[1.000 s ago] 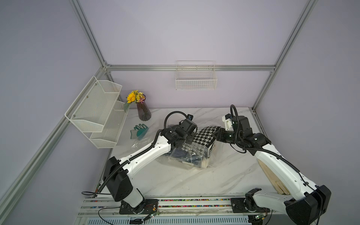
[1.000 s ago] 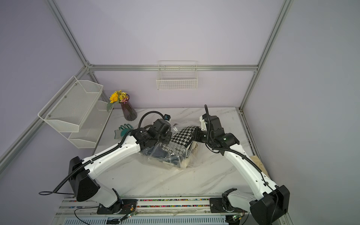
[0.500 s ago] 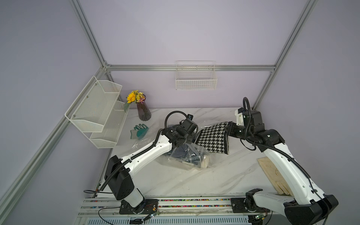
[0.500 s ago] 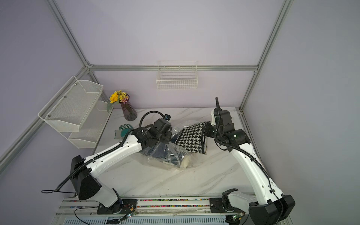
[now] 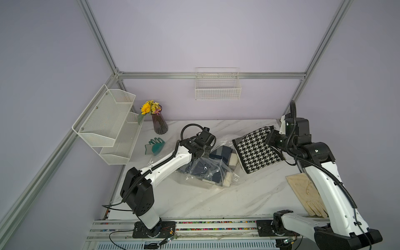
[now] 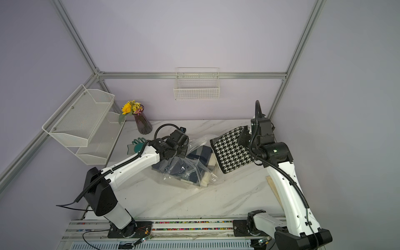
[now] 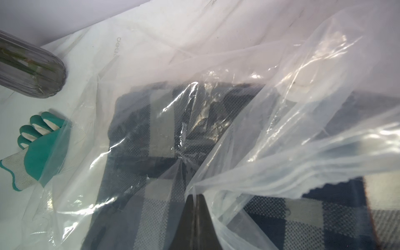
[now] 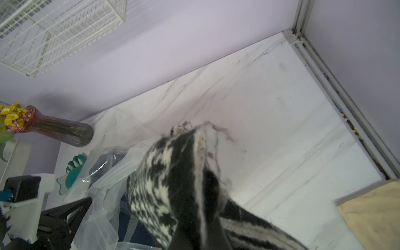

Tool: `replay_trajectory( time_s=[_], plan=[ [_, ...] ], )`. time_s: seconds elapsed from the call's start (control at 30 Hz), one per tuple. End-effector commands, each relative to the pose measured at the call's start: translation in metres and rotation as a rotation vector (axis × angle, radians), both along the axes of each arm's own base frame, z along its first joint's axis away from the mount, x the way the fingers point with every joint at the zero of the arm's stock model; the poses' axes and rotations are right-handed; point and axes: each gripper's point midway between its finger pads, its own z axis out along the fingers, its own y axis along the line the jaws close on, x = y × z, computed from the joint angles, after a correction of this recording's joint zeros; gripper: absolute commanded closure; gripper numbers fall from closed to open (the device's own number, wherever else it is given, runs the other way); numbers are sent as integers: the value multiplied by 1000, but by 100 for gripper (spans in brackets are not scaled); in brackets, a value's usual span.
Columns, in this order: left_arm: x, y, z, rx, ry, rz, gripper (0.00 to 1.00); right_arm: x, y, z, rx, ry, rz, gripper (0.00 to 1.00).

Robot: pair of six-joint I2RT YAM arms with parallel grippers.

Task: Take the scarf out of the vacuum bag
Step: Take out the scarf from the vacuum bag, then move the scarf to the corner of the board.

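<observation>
The folded black-and-white houndstooth scarf (image 5: 257, 151) slants outside the crumpled transparent vacuum bag (image 5: 224, 140), just beside it; navy plaid cloth (image 5: 218, 152) fills the bag.

The vacuum bag (image 5: 208, 173) lies on the table (image 5: 216, 201), about midway between the two arms, with a folded cloth (image 5: 217, 152) inside it. Just right of the bag and against its plastic is the scarf (image 5: 256, 152), outside it. The right gripper (image 5: 270, 138) is at the scarf's far right corner. The left gripper (image 7: 195, 197) is over the middle of the bag, with its fingers (image 7: 188, 216) on the plastic. Just left of the bag lies a glove (image 5: 154, 147), and behind that stands a vase (image 5: 159, 126). Further left, a shelf rack (image 5: 108, 125) hangs on the side wall. Behind the bag, up on the back wall, hangs a wire basket (image 5: 217, 86). Well to the bag's right, nearer the front, lies a second glove (image 5: 308, 194).
</observation>
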Motion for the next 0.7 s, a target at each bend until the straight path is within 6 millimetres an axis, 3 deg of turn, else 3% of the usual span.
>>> replay_trajectory(
  time_s=[0.0,0.1,0.27,0.4,0.5,0.53,0.57,0.63,0.67],
  plan=[
    [-1,21,12,1,-29,33,100,1,-27,44,-29,-125,-115,100],
    [-3,27,11,1,-25,39,100,14,-37,50,-24,-133,-158,100],
    [-10,40,15,3,-32,59,100,41,-58,37,-9,-129,-229,100],
    [-18,51,17,-8,-38,71,100,68,-82,2,43,-115,-308,100],
    [-23,55,20,-19,-48,74,100,86,-113,-68,99,-28,-399,100],
    [-24,57,21,-23,-50,79,100,91,-123,-104,155,39,-422,100],
    [-25,57,22,-26,-53,79,100,91,-133,-138,216,104,-450,100],
    [-25,57,22,-28,-52,80,100,84,-144,-188,320,190,-495,100],
    [-25,58,21,-28,-51,81,100,82,-151,-203,350,188,-523,100]
  ],
)
